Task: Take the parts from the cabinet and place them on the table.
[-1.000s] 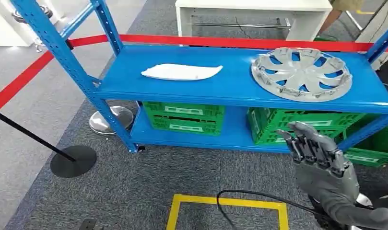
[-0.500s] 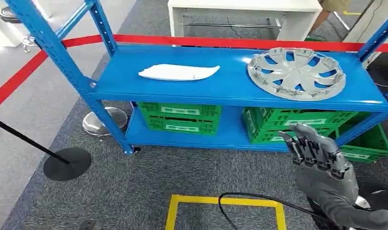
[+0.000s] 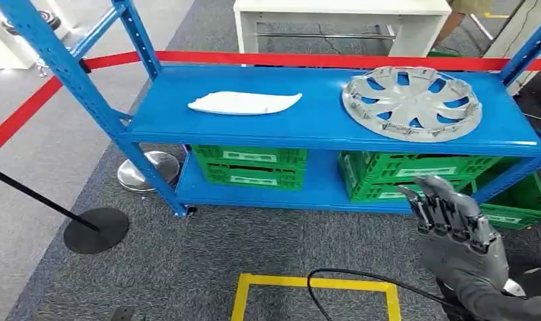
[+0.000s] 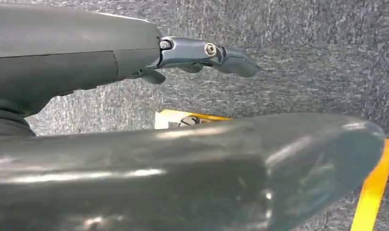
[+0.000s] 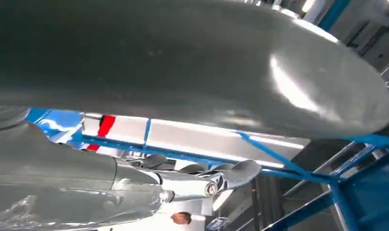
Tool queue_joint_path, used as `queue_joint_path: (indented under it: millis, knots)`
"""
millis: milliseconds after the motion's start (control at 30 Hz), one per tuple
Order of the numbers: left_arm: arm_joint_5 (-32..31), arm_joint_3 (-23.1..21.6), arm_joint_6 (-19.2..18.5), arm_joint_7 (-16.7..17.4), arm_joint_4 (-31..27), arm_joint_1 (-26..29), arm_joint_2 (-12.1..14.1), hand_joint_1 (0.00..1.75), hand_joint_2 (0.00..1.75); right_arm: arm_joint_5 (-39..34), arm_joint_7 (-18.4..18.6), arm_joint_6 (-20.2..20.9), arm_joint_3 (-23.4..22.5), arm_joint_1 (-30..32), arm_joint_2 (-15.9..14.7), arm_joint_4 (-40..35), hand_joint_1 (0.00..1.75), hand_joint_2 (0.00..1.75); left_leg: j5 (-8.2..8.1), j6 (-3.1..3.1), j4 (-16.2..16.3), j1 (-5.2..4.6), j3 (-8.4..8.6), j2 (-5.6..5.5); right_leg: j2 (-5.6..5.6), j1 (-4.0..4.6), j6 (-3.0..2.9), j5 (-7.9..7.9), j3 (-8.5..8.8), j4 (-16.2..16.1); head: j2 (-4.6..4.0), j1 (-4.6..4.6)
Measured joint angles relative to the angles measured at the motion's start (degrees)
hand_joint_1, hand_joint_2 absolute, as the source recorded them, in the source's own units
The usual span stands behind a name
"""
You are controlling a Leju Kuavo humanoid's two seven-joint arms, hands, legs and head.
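Observation:
A white curved panel (image 3: 244,102) lies on the left half of the blue cabinet's top shelf (image 3: 321,130). A grey wheel cover (image 3: 412,102) lies flat on the right half. My right hand (image 3: 455,227) is raised in front of the cabinet's lower right, below the wheel cover, with its fingers (image 3: 441,204) straight and nothing in it. In the right wrist view the right hand (image 5: 182,72) has blue shelf bars beyond it. The left hand (image 4: 207,168) hangs over grey carpet, its finger (image 4: 207,52) and thumb apart, holding nothing.
Green crates (image 3: 251,164) (image 3: 414,177) stand on the lower shelf and another (image 3: 515,204) stands at the right. Red barrier tape (image 3: 321,60) runs behind the cabinet, with a stanchion base (image 3: 97,229) at the left. A white table (image 3: 341,20) stands behind. Yellow floor tape (image 3: 314,284) and a black cable (image 3: 361,275) lie near me.
The camera has shifted a little, so the cabinet sits slightly further left. My right hand has sunk a little lower and to the right; the parts lie as before.

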Motion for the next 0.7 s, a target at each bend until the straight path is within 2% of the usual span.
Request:
queue_joint_path:
  millis: [33, 67, 133, 167, 200, 233, 267, 333, 367, 400, 467, 533, 567, 633, 667, 700]
  knots:
    - [0.0, 0.02, 0.0, -0.02, 0.0, 0.0, 0.02, 0.0, 0.0, 0.0, -0.06, 0.04, -0.13, -0.06, 0.0, -0.02, 0.0, 0.0, -0.68, -0.36, 0.83, 0.04, -0.32, -0.04, 0.0, -0.13, -0.22, 0.0, 0.15, -0.11, 0.0, -0.11]
    - [0.0, 0.02, 0.0, -0.07, 0.0, 0.02, -0.02, 0.0, 0.0, 0.0, -0.09, 0.09, -0.17, -0.09, 0.02, -0.02, 0.0, 0.0, -2.35, -0.55, 3.52, 0.02, -1.65, -0.07, -0.03, -0.17, -0.59, -0.09, 0.16, -0.11, 0.0, -0.37]
    - [0.02, 0.02, -0.02, -0.07, 0.0, 0.03, -0.13, 0.0, 0.0, 0.02, -0.11, 0.37, -0.17, 0.04, 0.0, -0.02, 0.0, 0.0, -6.55, -0.82, 12.58, 0.13, -6.44, -0.07, -0.04, -0.12, -0.91, -0.29, 0.16, -0.11, 0.0, -0.35]
    - [0.04, 0.02, -0.02, -0.07, 0.0, 0.13, -0.13, 0.0, 0.0, 0.02, -0.13, 0.44, -0.22, 0.11, 0.0, -0.02, 0.0, 0.0, -7.56, -0.88, 16.41, 0.12, -8.64, -0.07, -0.03, -0.11, -1.03, -0.39, 0.21, -0.11, 0.0, -0.44]
    - [0.04, 0.02, -0.02, -0.07, 0.0, 0.2, -0.13, 0.0, 0.0, 0.0, -0.15, 0.48, -0.24, 0.2, 0.02, -0.02, 0.0, 0.0, -6.96, -0.84, 17.45, 0.12, -9.6, -0.06, 0.05, -0.11, -1.04, -0.47, 0.35, -0.11, 0.0, -0.37]
    - [0.04, 0.02, -0.02, -0.07, 0.0, 0.23, -0.13, 0.0, 0.0, 0.0, -0.15, 0.48, -0.26, 0.3, 0.0, -0.02, 0.0, 0.0, -5.13, -0.78, 16.18, 0.13, -9.29, -0.06, 0.15, -0.12, -0.96, -0.64, 0.58, -0.11, 0.0, -0.44]
    - [0.04, 0.02, -0.02, -0.07, 0.0, 0.22, -0.11, 0.0, 0.0, 0.0, -0.17, 0.5, -0.33, 0.38, 0.0, -0.02, 0.0, 0.0, -2.31, -0.66, 12.73, 0.13, -7.8, -0.06, 0.27, -0.16, -0.84, -0.83, 0.93, -0.11, 0.0, -0.42]
    - [0.04, 0.02, -0.04, -0.07, 0.0, 0.2, -0.11, 0.0, 0.0, 0.0, -0.3, 0.61, -0.63, 0.41, 0.0, -0.02, 0.0, 0.0, 2.75, -0.41, 3.53, 0.14, -3.45, -0.07, 0.4, -0.21, -0.38, -1.35, 1.69, -0.11, 0.0, -0.46]
    - [0.04, 0.02, -0.09, -0.09, 0.0, 0.16, -0.15, 0.0, 0.0, 0.0, -0.46, 0.68, -0.77, 0.42, 0.0, -0.02, 0.0, 0.0, 2.14, -0.26, 1.36, 0.05, -2.31, -0.09, 0.5, 0.29, 0.08, -1.75, 1.67, 0.15, 0.0, -0.46]
    - [0.07, 0.04, -0.15, -0.15, 0.0, -0.02, -0.2, 0.0, 0.0, 0.0, -0.55, 0.85, -0.96, 0.48, -0.02, -0.02, 0.0, 0.0, 1.51, 0.18, 0.56, 0.13, -2.09, -0.09, 0.59, 0.3, 0.31, -1.84, 1.47, 0.19, 0.0, -0.39]
    - [0.07, 0.09, -0.33, -0.33, 0.0, 0.08, -0.22, 0.0, 0.0, 0.0, -0.7, 1.16, -1.2, 0.61, -0.02, -0.02, 0.0, 0.0, 1.23, 0.83, 0.54, -0.11, -2.16, -0.09, 0.54, 0.17, 0.91, -1.81, 1.83, -0.52, 0.0, -0.27]
    - [0.07, 0.13, -0.42, -0.37, 0.0, 0.12, -0.28, 0.0, 0.0, 0.0, -0.74, 1.22, -1.36, 0.63, -0.07, -0.02, 0.0, 0.0, 1.25, 1.57, 0.12, 0.38, -1.52, -0.11, 0.32, 0.15, 1.65, -2.44, 1.83, 0.08, 0.0, -0.22]
    - [0.09, 0.2, -0.42, -0.39, 0.0, 0.07, -0.24, 0.0, 0.0, -0.02, -0.81, 1.25, -1.51, 0.55, -0.07, -0.02, 0.0, 0.0, 0.98, 1.99, 0.12, 0.39, -1.21, -0.1, 0.14, 0.15, 1.86, -3.71, 0.87, 2.47, 0.0, 0.29]
    - [0.09, 0.33, -0.46, -0.44, 0.0, 0.03, -0.28, 0.0, 0.0, 0.0, -0.83, 1.38, -1.6, 0.75, -0.07, -0.02, 0.0, 0.0, 0.44, 2.41, 0.12, 0.3, -0.78, -0.09, 0.09, 0.05, 2.14, -7.68, -4.27, 11.97, 0.0, 0.39]
    - [0.07, 0.39, -0.57, -0.52, 0.0, 0.06, -0.28, 0.0, 0.0, 0.02, -0.87, 1.66, -1.6, 0.89, -0.07, -0.02, 0.0, 0.0, 0.16, 2.41, 0.13, 0.27, -0.53, -0.09, 0.09, 0.05, 2.26, -9.05, -7.0, 16.49, 0.0, 0.44]
    - [0.07, 0.42, -0.57, -0.55, 0.0, 0.07, -0.31, 0.0, 0.0, 0.07, -0.87, 1.88, -1.66, 1.04, -0.07, -0.02, 0.0, 0.0, -0.13, 2.41, 0.13, 0.26, -0.17, -0.09, 0.09, 0.05, 2.25, -8.92, -8.63, 18.56, 0.0, 0.46]
